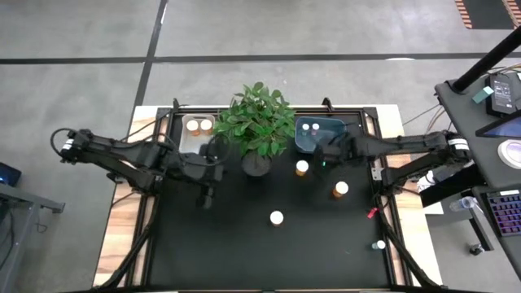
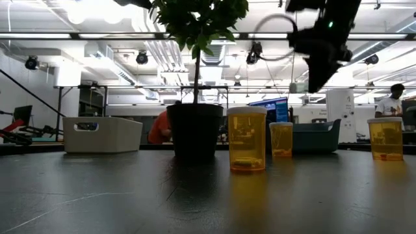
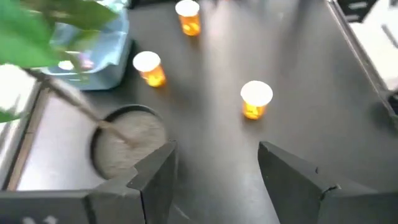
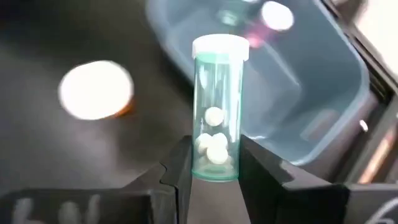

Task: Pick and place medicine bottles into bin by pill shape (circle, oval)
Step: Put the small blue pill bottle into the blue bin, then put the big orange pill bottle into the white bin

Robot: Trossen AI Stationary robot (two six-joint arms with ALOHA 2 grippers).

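We log right gripper (image 4: 214, 171) clamped on clear pill bottle (image 4: 217, 109) beside blue bin (image 4: 323, 93) | left gripper (image 3: 214, 171) spread, empty, above bench (image 3: 205, 93)

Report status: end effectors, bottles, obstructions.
Right end effector shut on clear pill bottle beside blue bin. Left end effector open, empty. Potted plant mid-table.

Leaves of the potted plant (image 1: 259, 122) hide part of the surface (image 1: 244, 244) between the bins from above. Pills inside the orange bottles (image 1: 277, 217) are too small to read there.
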